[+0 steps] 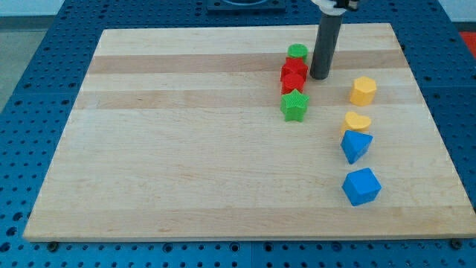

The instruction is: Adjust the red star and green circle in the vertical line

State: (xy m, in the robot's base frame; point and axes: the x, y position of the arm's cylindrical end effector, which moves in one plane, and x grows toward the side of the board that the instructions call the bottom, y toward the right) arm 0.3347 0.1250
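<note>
A green circle (297, 52) sits near the view's top, right of centre. Directly below it and touching stands a red star (294, 68), then a red block (292, 82), then a green star (294, 106); together they form a rough column. My tip (320, 77) rests on the board just to the right of the red block and red star, close beside them, with a small gap showing.
A yellow hexagon (364, 90) lies to the right of my tip. Below it are a yellow heart (356, 121), a blue triangle-like block (355, 145) and a blue cube-like block (361, 186). The wooden board (186, 149) lies on a blue perforated table.
</note>
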